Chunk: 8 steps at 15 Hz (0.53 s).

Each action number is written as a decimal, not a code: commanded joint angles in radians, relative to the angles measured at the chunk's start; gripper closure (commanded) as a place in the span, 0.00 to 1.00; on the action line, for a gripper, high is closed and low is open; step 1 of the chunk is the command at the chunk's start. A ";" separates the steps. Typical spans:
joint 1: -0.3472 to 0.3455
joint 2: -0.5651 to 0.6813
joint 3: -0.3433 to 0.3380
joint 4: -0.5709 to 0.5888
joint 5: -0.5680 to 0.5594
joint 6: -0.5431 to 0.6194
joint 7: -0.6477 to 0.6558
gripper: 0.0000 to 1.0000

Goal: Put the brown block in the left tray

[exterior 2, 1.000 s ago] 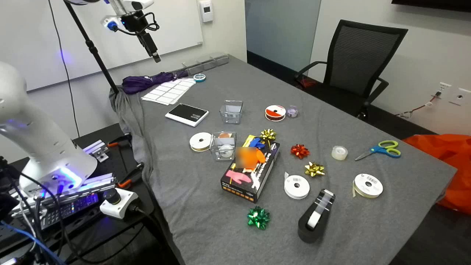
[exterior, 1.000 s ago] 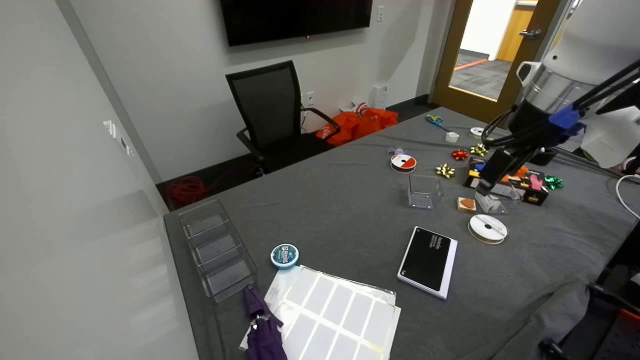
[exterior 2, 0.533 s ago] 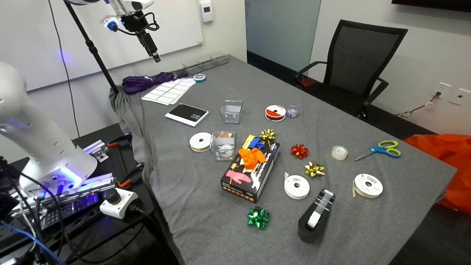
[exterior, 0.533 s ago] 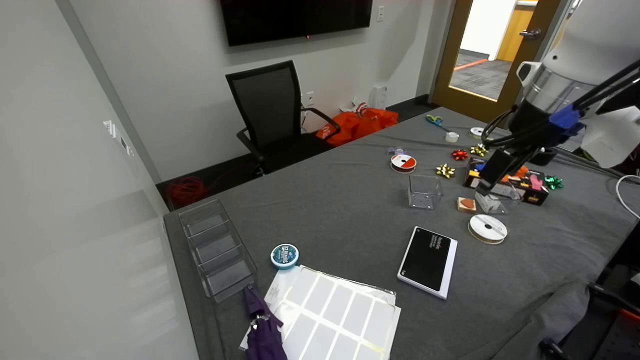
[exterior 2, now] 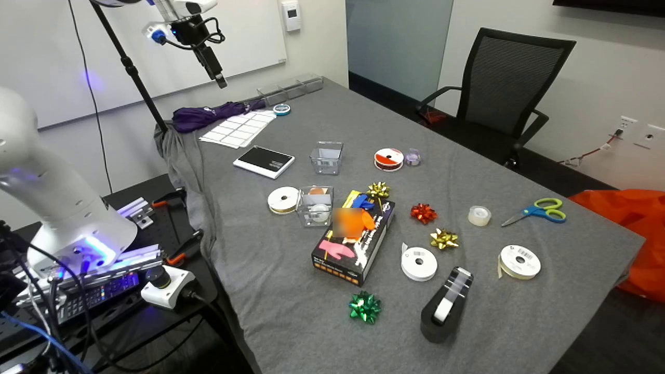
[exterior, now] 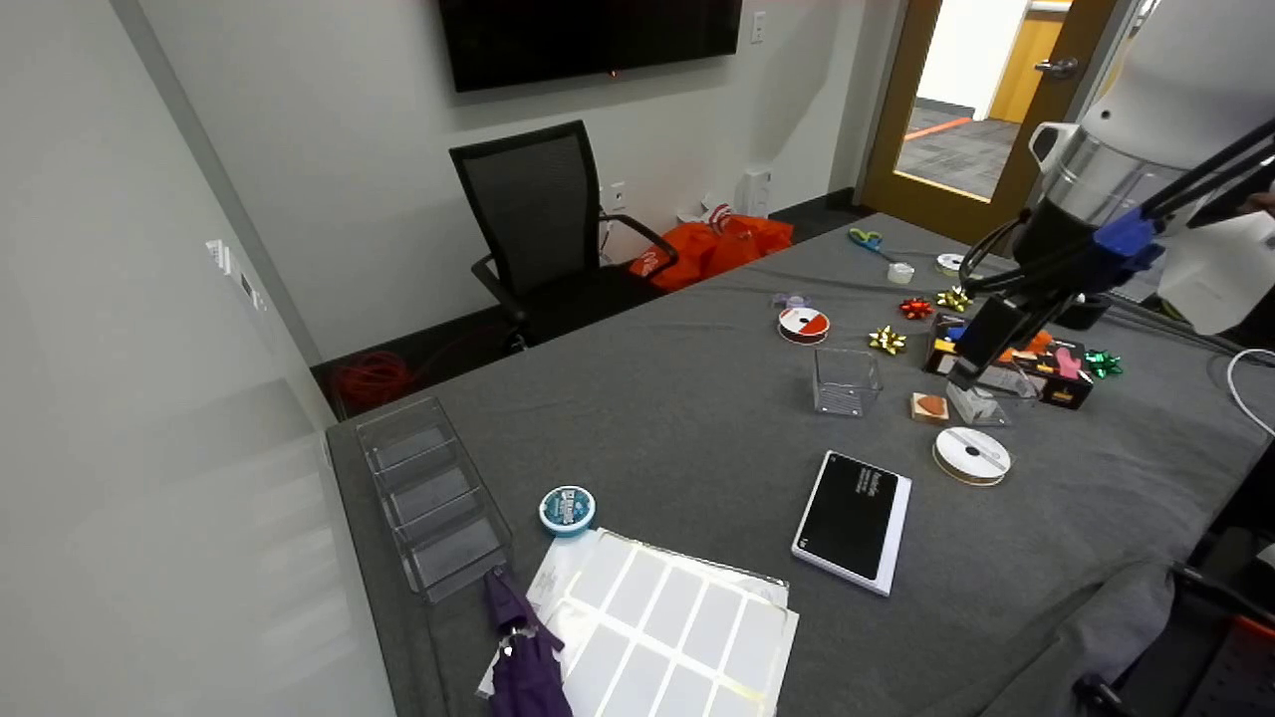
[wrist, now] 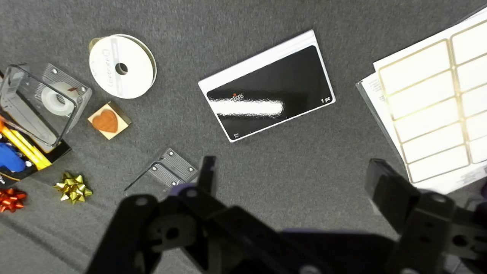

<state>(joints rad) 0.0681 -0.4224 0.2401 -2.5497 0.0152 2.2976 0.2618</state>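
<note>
The grey cloth-covered surface [exterior: 618,428] spreads below me. My pincer [wrist: 293,161] hangs above it, its two fingers [wrist: 388,186] wide apart. A flat black-and-white pack [wrist: 268,87] lies on the surface. The left tray [exterior: 845,388] is square, clear and faintly grey; a second clear tray [exterior 2: 311,223] stands near it, with a white ribbon spool [wrist: 134,78] just beside that one. Smaller again is the brown block [exterior: 929,407], which lies on the surface between the two trays, well apart from my fingers and closer to the second tray. Its body is pale, squarish and chunky, one darker tan side showing, and its top face bears a reddish-brown heart [wrist: 105,121].
</note>
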 commanded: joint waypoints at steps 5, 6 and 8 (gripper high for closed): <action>0.015 0.001 -0.015 0.001 -0.008 -0.002 0.006 0.00; 0.015 0.001 -0.015 0.001 -0.008 -0.002 0.006 0.00; 0.014 0.003 -0.017 0.002 -0.015 -0.004 -0.004 0.00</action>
<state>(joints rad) 0.0685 -0.4224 0.2396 -2.5497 0.0152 2.2976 0.2618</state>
